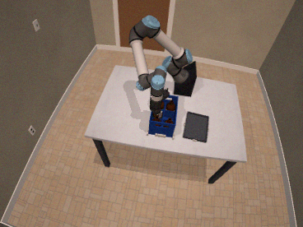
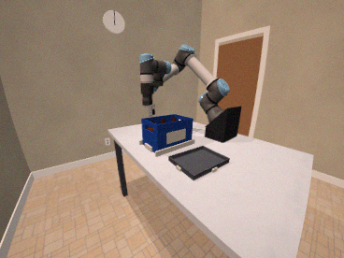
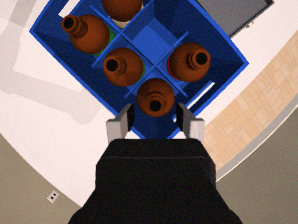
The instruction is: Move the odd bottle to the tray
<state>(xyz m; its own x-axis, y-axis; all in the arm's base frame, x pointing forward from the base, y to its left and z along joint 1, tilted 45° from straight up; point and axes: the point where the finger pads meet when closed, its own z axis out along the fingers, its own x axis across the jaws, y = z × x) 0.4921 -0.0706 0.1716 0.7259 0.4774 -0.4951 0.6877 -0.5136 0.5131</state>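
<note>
Crate: the blue crate (image 1: 161,131) (image 2: 156,136) (image 3: 220,56) stands on the white counter (image 1: 119,119) (image 2: 252,173) (image 3: 30,120), holding all five bottles upright in its compartments.
Nearest bottle: a brown bottle (image 1: 156,118) (image 3: 155,97) stands in the corner compartment closest to the jaws (image 1: 158,115) (image 2: 150,112).
Right-hand bottle in the wrist view: another brown one (image 3: 189,62) has a bit of red showing at its side.
Left-hand bottles there: two brown ones (image 3: 123,67) (image 3: 90,35) show green edges.
Top bottle there: the fifth (image 3: 122,7) shows a cream band and is cut off by the picture's edge.
Odd neck: I can't tell from here which one differs.
Jaws: spread wide, nothing pinched, one on either side of the nearest bottle's outline as the wrist view sees it.
Arm: the arm (image 1: 140,59) (image 2: 200,70) reaches over to the crate, its wrist pointing down.
Tray: the dark tray (image 1: 196,127) (image 2: 199,161) (image 3: 240,14) lies flat beside the crate, apart from it, with no bottle on it.
Background: a brown door (image 1: 142,25) (image 2: 239,84) in a pale frame.
</note>
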